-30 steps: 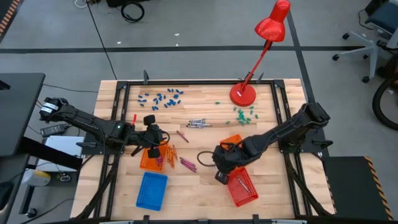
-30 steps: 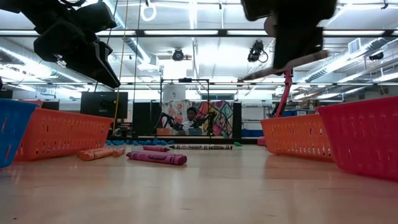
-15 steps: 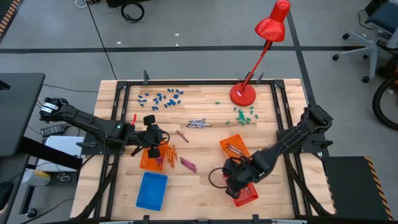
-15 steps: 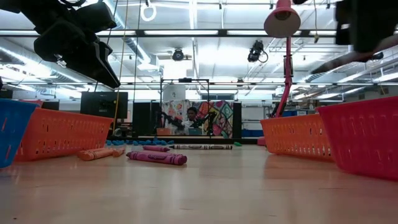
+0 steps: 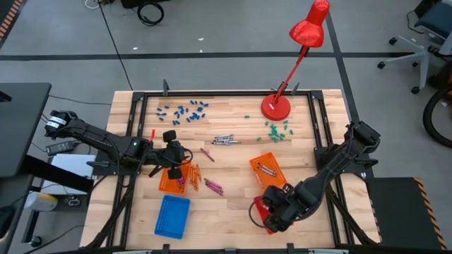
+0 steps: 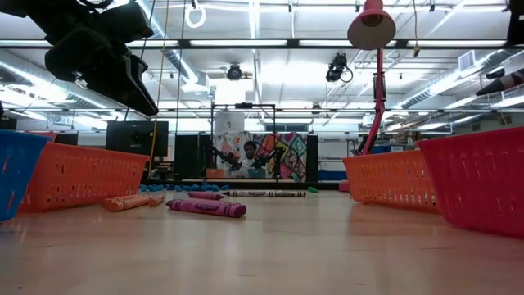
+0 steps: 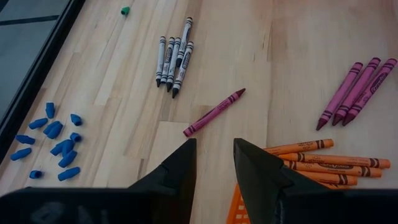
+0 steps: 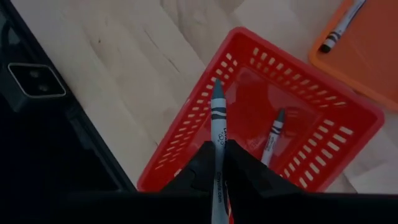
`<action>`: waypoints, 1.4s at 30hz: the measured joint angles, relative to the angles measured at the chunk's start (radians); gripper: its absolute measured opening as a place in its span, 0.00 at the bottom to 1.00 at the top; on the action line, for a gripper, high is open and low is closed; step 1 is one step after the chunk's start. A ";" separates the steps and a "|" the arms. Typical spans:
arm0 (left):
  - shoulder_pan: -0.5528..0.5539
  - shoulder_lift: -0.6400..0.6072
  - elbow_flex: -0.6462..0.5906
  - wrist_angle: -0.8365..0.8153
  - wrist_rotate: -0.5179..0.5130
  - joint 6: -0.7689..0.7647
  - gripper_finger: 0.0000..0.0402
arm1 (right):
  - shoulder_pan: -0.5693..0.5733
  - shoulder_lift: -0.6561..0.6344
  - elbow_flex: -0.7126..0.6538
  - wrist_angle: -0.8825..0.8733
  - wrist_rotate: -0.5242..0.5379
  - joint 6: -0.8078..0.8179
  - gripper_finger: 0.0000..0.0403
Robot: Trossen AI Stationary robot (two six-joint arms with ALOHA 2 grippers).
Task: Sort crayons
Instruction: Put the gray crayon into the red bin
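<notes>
On the table's left, toward 9 o'clock, the left gripper [image 5: 171,152] waits above the orange basket [image 5: 170,180] with its fingers [image 7: 176,174] narrowly parted and nothing between them; beside it, toward 3 o'clock, lie the loose crayons: orange ones [image 5: 192,172], magenta ones [image 5: 213,186], 1 red-violet stick [image 5: 207,154] and a grey cluster [image 5: 223,140] nearer 12 o'clock; the blue basket [image 5: 173,215] sits at 7 o'clock. At the right, toward 5 o'clock, the right gripper [image 5: 277,212] hovers over the red basket [image 5: 263,212], closed on a grey crayon [image 8: 217,134]. My reading is that the step in hand is the drop: carrying 1 grey crayon to its bin; the next move calls for parting the fingers while the stick points inside the walls, not across the rim.

The right wrist view alone shows the held stick and 1 grey crayon [image 8: 273,136] already inside the red basket [image 8: 193,126]; the high view mostly hides both under the arm; the low view catches only the tip of a crayon [image 6: 500,83] high above the red wall [image 6: 480,182].
</notes>
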 joint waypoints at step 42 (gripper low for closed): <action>0.000 0.000 0.000 -0.016 0.000 -0.017 0.29 | 0.224 0.009 -0.224 0.225 0.445 0.182 0.08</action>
